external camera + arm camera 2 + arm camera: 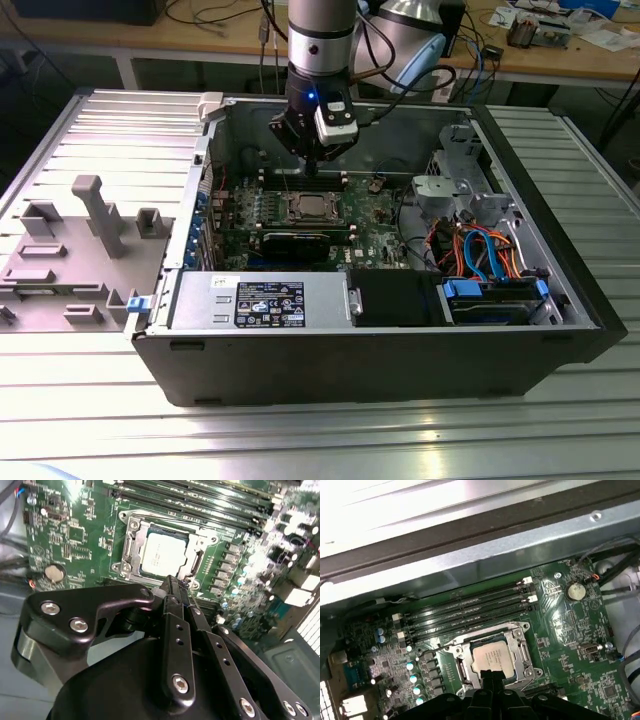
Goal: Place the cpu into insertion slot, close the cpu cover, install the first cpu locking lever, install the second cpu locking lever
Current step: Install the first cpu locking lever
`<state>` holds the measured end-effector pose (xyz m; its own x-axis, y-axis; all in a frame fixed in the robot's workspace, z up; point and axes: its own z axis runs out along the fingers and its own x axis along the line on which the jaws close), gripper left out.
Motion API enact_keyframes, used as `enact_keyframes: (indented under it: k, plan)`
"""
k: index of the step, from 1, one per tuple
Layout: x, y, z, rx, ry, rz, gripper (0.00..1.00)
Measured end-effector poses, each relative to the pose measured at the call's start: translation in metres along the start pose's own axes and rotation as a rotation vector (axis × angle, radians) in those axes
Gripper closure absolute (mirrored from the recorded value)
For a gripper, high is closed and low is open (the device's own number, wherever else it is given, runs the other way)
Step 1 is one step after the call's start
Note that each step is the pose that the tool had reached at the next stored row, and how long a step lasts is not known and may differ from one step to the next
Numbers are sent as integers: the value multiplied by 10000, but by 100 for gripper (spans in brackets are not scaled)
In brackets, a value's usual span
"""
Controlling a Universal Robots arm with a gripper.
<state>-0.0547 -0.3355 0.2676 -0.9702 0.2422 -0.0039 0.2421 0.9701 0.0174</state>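
Observation:
The cpu (162,552) lies flat in the insertion slot (131,526), silver top up, on the green motherboard; it is also visible in the first wrist view (492,657) and the exterior view (308,207). The cpu cover (202,542) lies down around the chip as a silver frame (517,640). My gripper (175,587) hangs just above the socket's edge, its black fingers pressed together with nothing between them. In the exterior view the gripper (312,165) is inside the open computer case, over the board's rear part.
Long black memory slots (465,610) run beside the socket, and a coin battery (575,591) sits on the board. The case walls (200,180) surround the work area. A power supply (260,300) and coloured cables (480,250) lie at the front. A grey fixture (90,220) stands outside.

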Motion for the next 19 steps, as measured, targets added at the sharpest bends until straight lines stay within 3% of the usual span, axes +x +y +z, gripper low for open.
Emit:
enact_keyframes:
  k: [12,16,19]
  plan:
    - [1,-1,21,-11,44,-2584,89]
    - [86,-22,25,-47,49,-2676,89]
    - [93,-24,26,-53,48,-2681,89]
